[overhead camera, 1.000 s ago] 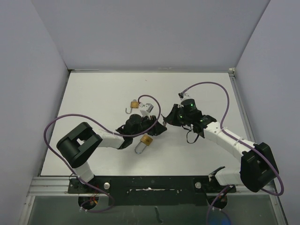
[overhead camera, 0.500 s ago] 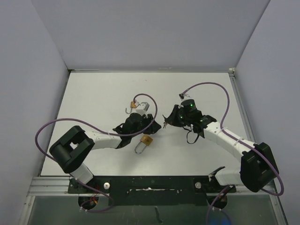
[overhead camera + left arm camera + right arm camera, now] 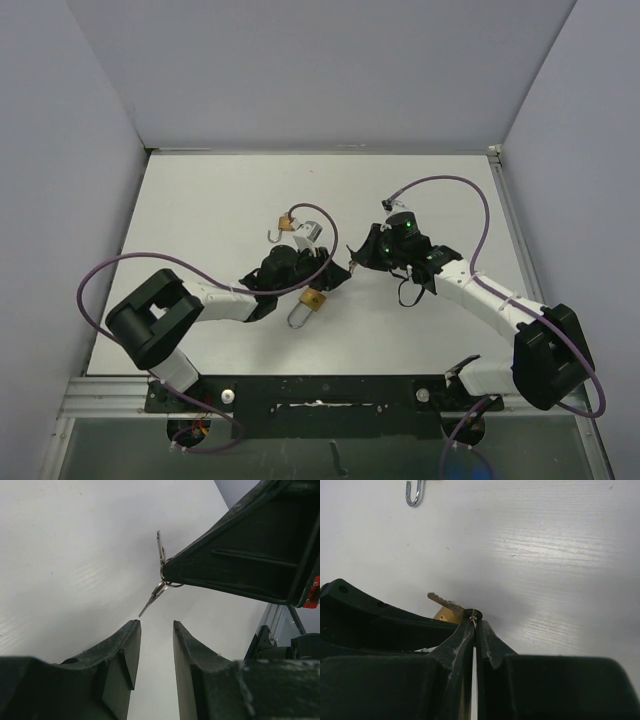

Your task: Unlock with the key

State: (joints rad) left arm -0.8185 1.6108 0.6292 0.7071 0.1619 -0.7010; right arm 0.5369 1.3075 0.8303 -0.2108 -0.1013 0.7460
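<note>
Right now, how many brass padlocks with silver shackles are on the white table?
2: the far brass padlock beyond the left gripper, the near brass padlock beside it. Others may be hidden.

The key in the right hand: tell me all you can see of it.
The key is small, thin, silvery metal, on a wire ring with a second key. The right hand is shut on the ring, holding it above the white table. One blade hangs down-left, the other points up; nothing else touches them.
</note>
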